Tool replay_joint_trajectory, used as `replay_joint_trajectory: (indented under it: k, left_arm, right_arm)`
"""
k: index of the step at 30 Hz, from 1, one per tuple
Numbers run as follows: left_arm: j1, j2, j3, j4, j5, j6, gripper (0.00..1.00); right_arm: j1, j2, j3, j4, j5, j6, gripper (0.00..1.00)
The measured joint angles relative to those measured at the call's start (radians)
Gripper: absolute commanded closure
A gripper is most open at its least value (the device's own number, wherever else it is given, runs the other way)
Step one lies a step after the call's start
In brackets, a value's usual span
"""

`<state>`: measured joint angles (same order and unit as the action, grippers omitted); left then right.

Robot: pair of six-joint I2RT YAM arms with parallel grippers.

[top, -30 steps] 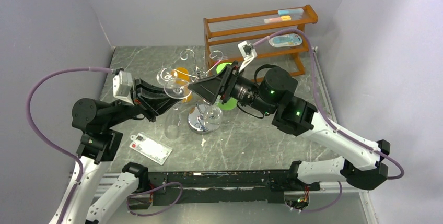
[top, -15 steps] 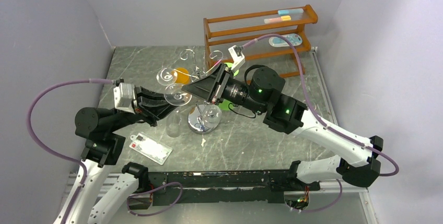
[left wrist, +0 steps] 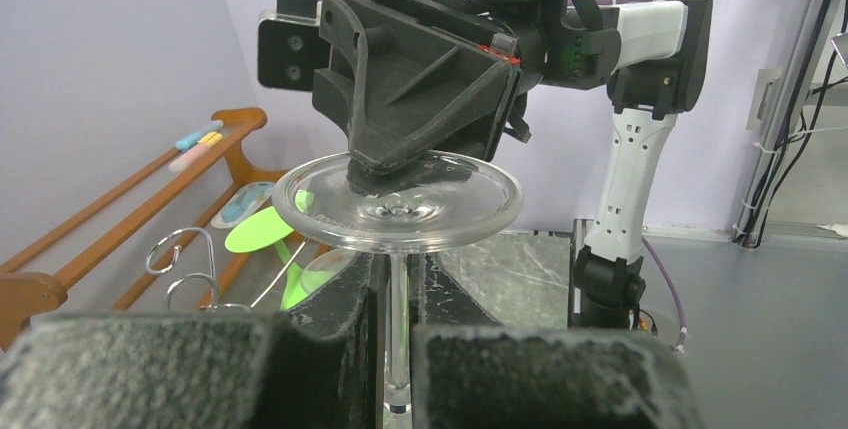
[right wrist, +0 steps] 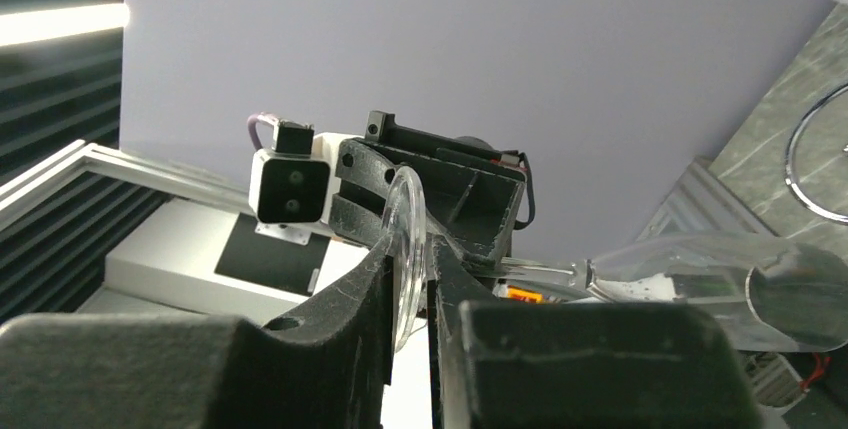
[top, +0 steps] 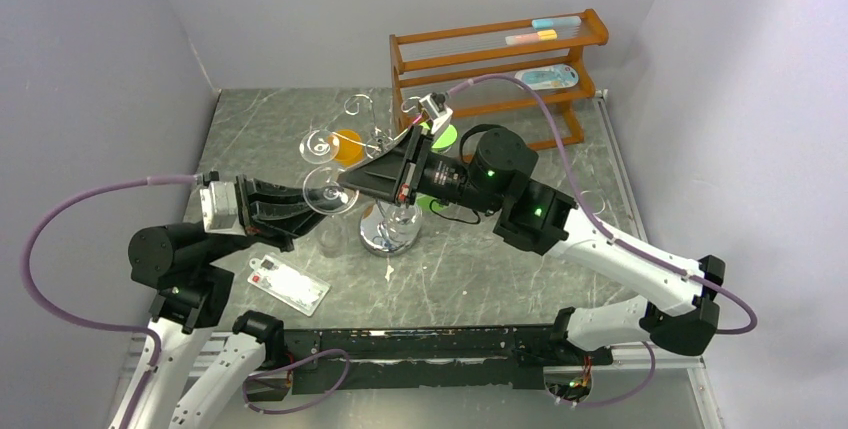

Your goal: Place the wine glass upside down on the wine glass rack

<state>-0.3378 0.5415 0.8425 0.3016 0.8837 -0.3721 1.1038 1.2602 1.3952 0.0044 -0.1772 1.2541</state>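
The clear wine glass (top: 328,191) hangs in the air left of the wine glass rack (top: 388,231), a chrome wire tree on a shiny round base. My left gripper (top: 300,207) is shut on the glass's thin stem (left wrist: 398,314), with the round foot (left wrist: 398,199) just past its fingers. My right gripper (top: 345,181) comes in from the right, its jaws shut on the far rim of that foot. In the right wrist view the foot (right wrist: 405,244) stands edge-on between the two pads (right wrist: 375,284), and the bowl (right wrist: 700,284) lies off to the right.
A brown wooden shelf (top: 495,59) stands at the back right. An orange piece (top: 348,139) and a green one (top: 440,137) sit near the rack, where another glass foot (top: 318,144) shows. A white packet (top: 288,282) lies at the front left.
My right gripper has slid left onto the glass's foot and closed its jaws around it. The left arm has moved a little toward the front, still holding the stem.
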Motion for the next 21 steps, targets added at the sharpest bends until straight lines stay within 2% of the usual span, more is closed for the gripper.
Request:
replay_joint_trajectory:
  k: [3, 5, 10, 13, 21]
  left_arm:
    - [0.0, -0.006, 0.0, -0.009, -0.001, 0.008, 0.95]
    - [0.0, -0.011, 0.0, -0.015, -0.002, 0.018, 0.9]
    - [0.0, -0.025, 0.0, -0.037, -0.014, 0.053, 0.68]
    - [0.0, -0.029, -0.001, -0.09, -0.031, 0.072, 0.61]
    - [0.0, -0.029, -0.009, -0.18, -0.034, 0.127, 0.69]
  right_arm:
    - [0.0, 0.013, -0.001, 0.015, -0.026, 0.028, 0.91]
    - [-0.001, 0.016, -0.001, 0.019, -0.035, 0.043, 0.99]
    - [0.0, 0.017, -0.001, 0.018, -0.045, 0.057, 1.0]
    - [0.003, 0.016, 0.0, 0.026, -0.049, 0.055, 1.0]
    - [0.002, 0.01, 0.001, 0.034, -0.058, 0.046, 1.0]
